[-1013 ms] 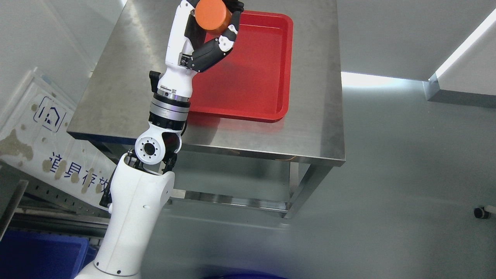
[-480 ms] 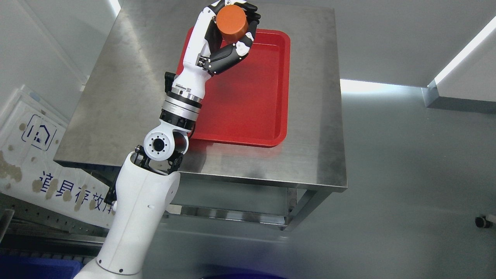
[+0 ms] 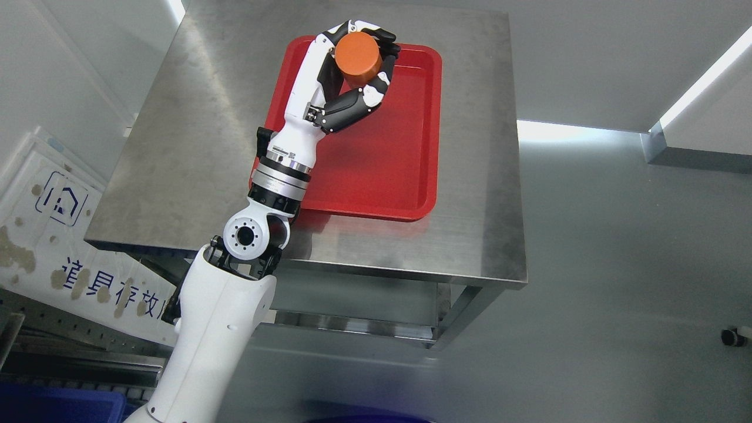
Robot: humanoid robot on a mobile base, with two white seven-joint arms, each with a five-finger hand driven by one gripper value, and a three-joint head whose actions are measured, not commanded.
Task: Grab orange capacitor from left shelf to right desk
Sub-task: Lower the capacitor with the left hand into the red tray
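**Orange capacitor held over the red tray**

While the steel desk (image 3: 188,153) fills the upper middle of the head view, its brushed top shows faint scuffs and a dull sheen, and its square legs and lower rails stand on a smooth grey floor (image 3: 617,282). On the desk lies a red tray (image 3: 382,176), a glossy plastic rectangle with rounded corners and a raised rim. To the left of the desk a white signboard (image 3: 53,235) with blue print and brownish stains leans against the wall; below it, at the picture's lower left corner, a blue bin (image 3: 53,405) shows. Far right of the desk, a small black caster (image 3: 729,336) sits on the floor.

The left arm rises from the lower left across the desk's front edge, white shells with a ringed metal wrist. The left hand (image 3: 352,76) hangs over the tray's far end, its black-and-white fingers (image 3: 376,94) curled around the orange capacitor (image 3: 358,53), a smooth matte cylinder with its flat end turned toward the camera.
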